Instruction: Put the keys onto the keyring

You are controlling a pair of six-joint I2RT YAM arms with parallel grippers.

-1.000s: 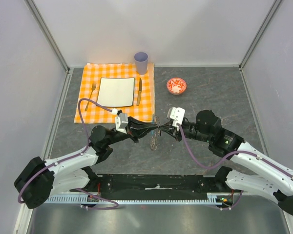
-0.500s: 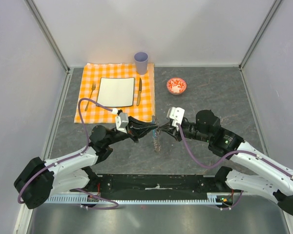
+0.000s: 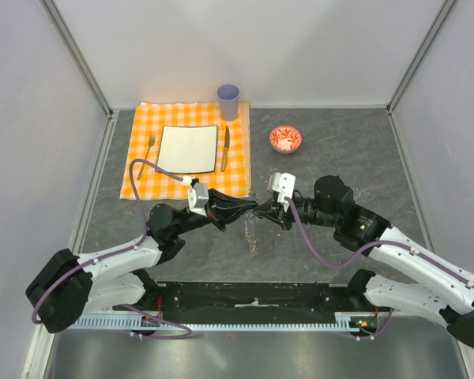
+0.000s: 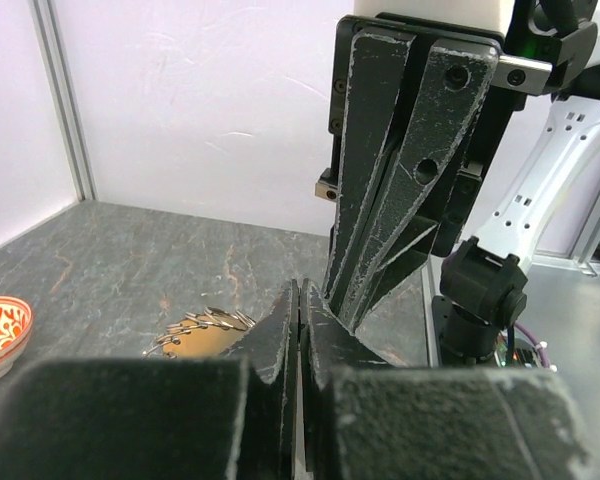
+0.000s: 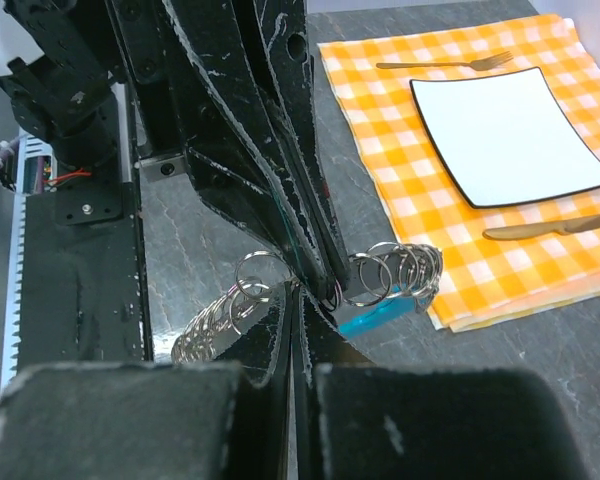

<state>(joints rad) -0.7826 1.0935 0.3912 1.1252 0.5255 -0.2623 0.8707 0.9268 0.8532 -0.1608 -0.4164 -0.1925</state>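
Note:
The keyring (image 3: 253, 230), a chain of grey metal rings, hangs between my two grippers above the grey table (image 3: 340, 150). In the right wrist view its rings (image 5: 395, 271) spread to both sides of the fingertips, and a bright blue segment (image 5: 378, 313) lies under them. My left gripper (image 3: 251, 209) is shut at the rings. My right gripper (image 3: 262, 210) is shut and meets it tip to tip. In the left wrist view part of the ring chain (image 4: 202, 324) shows below left of the shut jaws. The key is hidden.
An orange checked cloth (image 3: 142, 180) at the back left carries a white square plate (image 3: 188, 148), a fork (image 3: 148, 152) and a table knife (image 3: 225, 148). A blue cup (image 3: 227, 101) stands behind it. A red bowl (image 3: 285, 139) sits at the back middle.
Both grippers have stayed pressed together and shifted slightly. The hanging ring chain has swung a little under them.

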